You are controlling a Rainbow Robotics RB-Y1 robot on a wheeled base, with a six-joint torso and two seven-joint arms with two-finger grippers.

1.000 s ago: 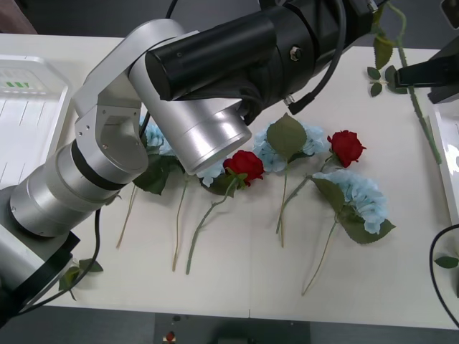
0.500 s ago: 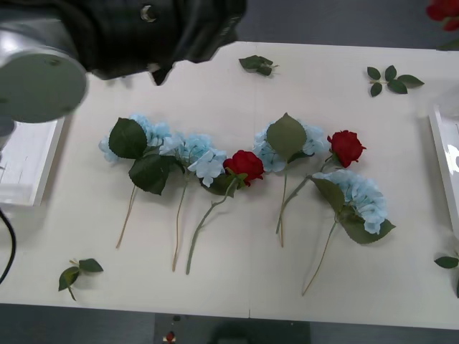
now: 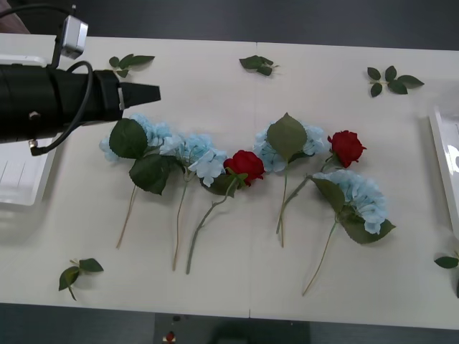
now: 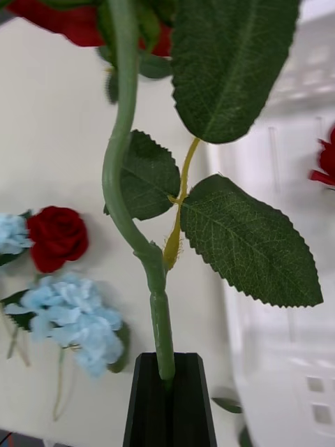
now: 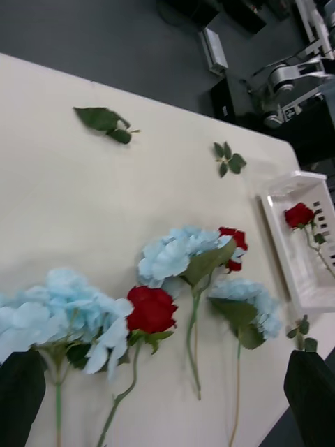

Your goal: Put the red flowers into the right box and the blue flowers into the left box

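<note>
Left gripper (image 3: pixel 152 93): I've swung it back off the row, fingers (image 5: pixel 21 394) wide apart, empty, above the leftmost blue flowers (image 3: pixel 154 136). Right fingers (image 4: pixel 169 401): closed on a rose stem (image 4: pixel 125 174) beside the right box (image 4: pixel 279 293). Two roses (image 3: pixel 245 165) and four blues remain on the tabletop (image 3: pixel 215 79); left box (image 3: pixel 21 172) awaits

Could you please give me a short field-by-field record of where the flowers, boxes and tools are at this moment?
left tool: open, empty, above the table by the leftmost blue cluster
right tool: shut on the stem of a held red rose, near the right box
red flowers on table: two
blue flowers on table: four, lying in a row
right box contents: one boxed red rose
left box: no flowers in its visible part
</note>
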